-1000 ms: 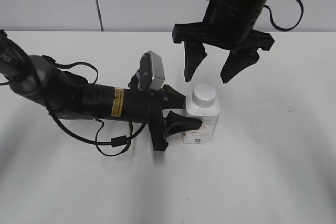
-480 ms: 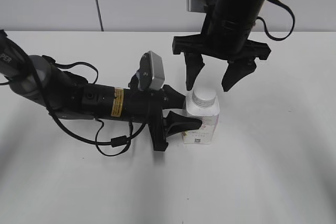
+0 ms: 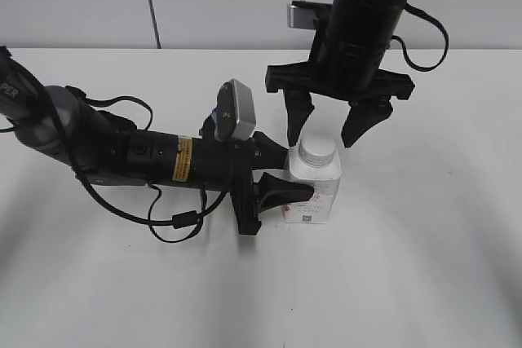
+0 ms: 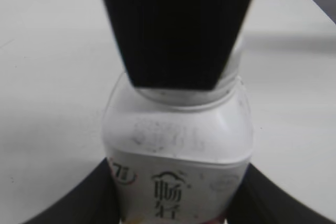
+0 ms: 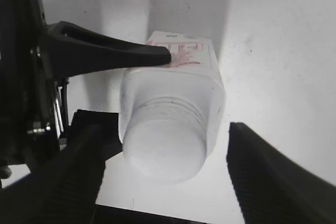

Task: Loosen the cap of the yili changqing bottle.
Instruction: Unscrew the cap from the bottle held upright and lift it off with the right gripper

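The cap (image 3: 317, 149) sits screwed on the neck of the yili changqing bottle (image 3: 312, 185), which stands upright on the white surface (image 3: 424, 250), a little right of the middle in the exterior view. The bottle is white and squarish with sloped shoulders; a small dark code and pink-red print show on its front face. In the right wrist view the cap (image 5: 164, 149) appears as a round white disc at the near end of the bottle (image 5: 173, 93), and the pink-red print is visible lower on the body.

The left tool (image 3: 281, 173) lies low along the surface, reaching in from the left, and pinches the bottle's body: one black finger presses across the front face, the other lies behind the bottle's left shoulder. In the left wrist view the bottle (image 4: 178, 156) fills the middle, with the dark fingers (image 4: 89, 198) closing on it from both lower corners.

The right tool (image 3: 330, 126) hangs from above, pointing down, its two fingers spread wide. They flank the cap, one on each side and slightly behind, without touching it. In the right wrist view its fingers (image 5: 273, 182) stand well clear on either side of the cap.
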Robot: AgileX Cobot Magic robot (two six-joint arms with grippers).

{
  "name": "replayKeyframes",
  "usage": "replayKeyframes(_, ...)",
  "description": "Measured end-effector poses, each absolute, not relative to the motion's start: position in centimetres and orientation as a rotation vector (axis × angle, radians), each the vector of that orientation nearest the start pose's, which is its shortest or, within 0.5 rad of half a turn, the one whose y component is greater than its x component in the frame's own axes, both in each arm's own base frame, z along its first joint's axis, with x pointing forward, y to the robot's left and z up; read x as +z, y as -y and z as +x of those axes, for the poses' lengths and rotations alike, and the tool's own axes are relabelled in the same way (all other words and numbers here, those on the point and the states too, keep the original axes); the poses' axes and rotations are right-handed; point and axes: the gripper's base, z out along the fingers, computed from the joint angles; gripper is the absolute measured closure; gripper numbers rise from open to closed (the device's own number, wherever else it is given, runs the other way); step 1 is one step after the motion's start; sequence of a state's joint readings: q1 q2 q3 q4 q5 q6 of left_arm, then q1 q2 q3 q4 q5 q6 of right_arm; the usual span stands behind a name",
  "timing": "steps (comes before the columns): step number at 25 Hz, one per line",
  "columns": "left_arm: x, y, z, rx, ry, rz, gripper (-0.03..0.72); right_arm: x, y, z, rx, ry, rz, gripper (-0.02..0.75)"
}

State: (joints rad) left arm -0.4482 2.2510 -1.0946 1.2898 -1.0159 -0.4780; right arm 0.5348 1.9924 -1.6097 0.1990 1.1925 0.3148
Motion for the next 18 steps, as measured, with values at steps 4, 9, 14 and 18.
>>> replayKeyframes(4, 7.72, 23.57, 31.87, -0.957, -1.473, 1.433, 0.344, 21.94, -22.14, 34.09, 0.316, -3.128, -0.239, 0.204)
replayKeyframes(9, 7.72, 23.57, 31.87, -0.957, -1.473, 1.433, 0.342, 21.81, -22.13, 34.07, 0.311, -3.136, -0.24, 0.234)
replayKeyframes(14, 7.72, 23.57, 31.87, -0.957, -1.473, 1.433, 0.329, 21.57, -22.14, 34.09, 0.305, -3.145, -0.241, 0.236)
replayKeyframes(18, 7.72, 23.57, 31.87, -0.957, -1.473, 1.433, 0.311, 21.57, -22.13, 34.08, 0.303, -3.146, -0.242, 0.237)
